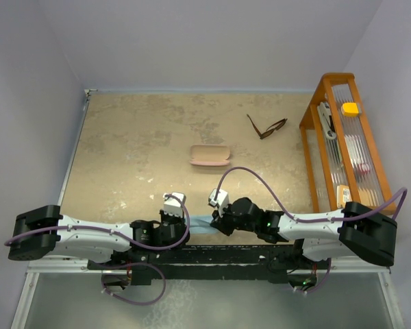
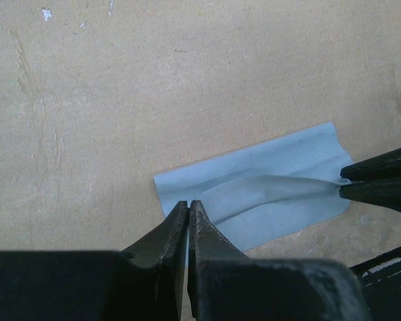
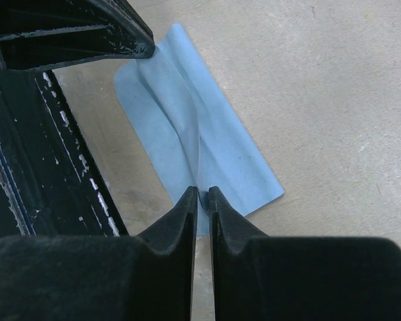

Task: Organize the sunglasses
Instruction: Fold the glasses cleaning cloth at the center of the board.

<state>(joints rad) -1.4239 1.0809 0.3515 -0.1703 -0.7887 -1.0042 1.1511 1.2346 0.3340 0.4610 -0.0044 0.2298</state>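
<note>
The thin dark-brown-framed sunglasses with dark lenses (image 1: 267,127) lie on the beige counter (image 1: 137,144), temple arms spread. They are well beyond the right fingers (image 3: 194,200), near an orange wooden rack (image 1: 339,77). A pink oblong case (image 1: 209,155) sits beyond both sets of fingers. The left fingers (image 2: 184,210) and the right fingers pinch opposite ends of a light blue rectangular cloth (image 2: 267,194), a fold raised between them.
</note>
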